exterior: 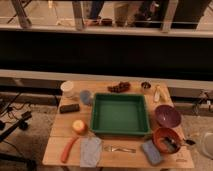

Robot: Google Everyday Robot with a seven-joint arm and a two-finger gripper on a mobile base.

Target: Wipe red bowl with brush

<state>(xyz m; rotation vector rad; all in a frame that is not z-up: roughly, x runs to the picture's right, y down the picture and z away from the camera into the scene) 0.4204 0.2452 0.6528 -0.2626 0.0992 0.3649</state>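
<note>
The red bowl stands at the front right of the wooden table, just in front of the dark purple bowl. My right gripper is held over the red bowl, well above the table. Its dark part runs out over the right rim. My gripper is shut. It does not touch the bowl.
A green tray fills the table's middle. A blue-grey sponge, a silver fork, a grey cloth and an orange-red stick lie along the front. Cups, a black block and a bottle stand around. My pale right arm is at the right edge.
</note>
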